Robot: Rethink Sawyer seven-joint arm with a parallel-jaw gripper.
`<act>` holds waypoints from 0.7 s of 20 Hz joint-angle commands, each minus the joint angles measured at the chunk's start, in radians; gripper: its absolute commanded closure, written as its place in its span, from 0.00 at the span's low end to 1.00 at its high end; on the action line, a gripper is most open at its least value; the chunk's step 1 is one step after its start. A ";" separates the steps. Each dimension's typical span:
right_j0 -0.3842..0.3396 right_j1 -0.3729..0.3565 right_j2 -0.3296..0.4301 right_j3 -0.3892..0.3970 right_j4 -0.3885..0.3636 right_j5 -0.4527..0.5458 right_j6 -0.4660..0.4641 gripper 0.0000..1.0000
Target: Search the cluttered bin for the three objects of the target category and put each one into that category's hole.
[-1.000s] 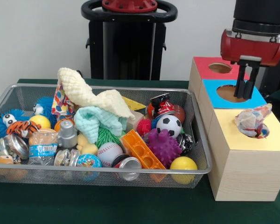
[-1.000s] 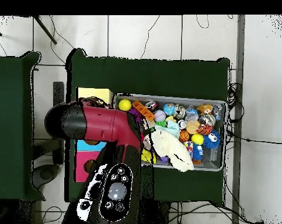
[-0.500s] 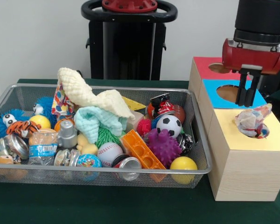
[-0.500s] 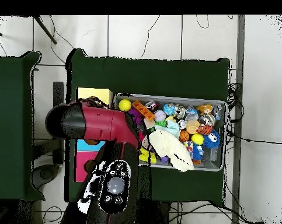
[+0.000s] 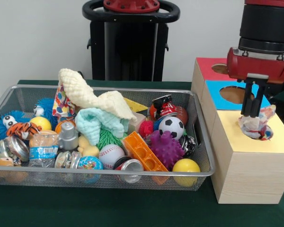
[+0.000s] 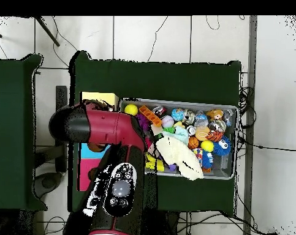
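The wire mesh bin [image 5: 104, 173] holds mixed toys, balls and cans. One spotted white cloth [image 5: 258, 124] is bunched up in the round hole of the yellow-faced box [image 5: 236, 142] and sticks out of it. My gripper [image 5: 251, 112] hangs straight down over that cloth, fingers close together, tips touching its top. A second spotted cloth [image 5: 61, 101] lies at the bin's back left, partly under the cream knitted cloth [image 5: 85, 92]. No third spotted cloth shows. In the overhead view the arm [image 6: 107, 128] hides the gripper and most of the boxes; the bin [image 6: 235, 142] shows to its right.
The blue-faced box [image 5: 217, 91] and the red-faced box [image 5: 207, 66] stand behind the yellow one. A mint fluffy cloth [image 5: 97, 122], an orange brick [image 5: 143, 152], a purple spiky ball [image 5: 166, 147] and a football [image 5: 172, 126] crowd the bin's middle.
My gripper has come down a little onto the cloth in the yellow box's hole. The cloth and the bin's contents have not moved.
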 commanded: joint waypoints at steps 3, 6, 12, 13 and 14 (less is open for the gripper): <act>0.001 0.055 0.063 -0.080 0.004 0.015 0.155 1.00; 0.021 0.092 0.038 -0.112 0.002 0.047 0.176 1.00; 0.034 0.157 0.030 -0.124 0.010 0.029 0.196 1.00; 0.031 0.150 0.033 -0.116 0.009 0.031 0.190 1.00; 0.027 0.142 0.036 -0.108 0.008 0.034 0.184 1.00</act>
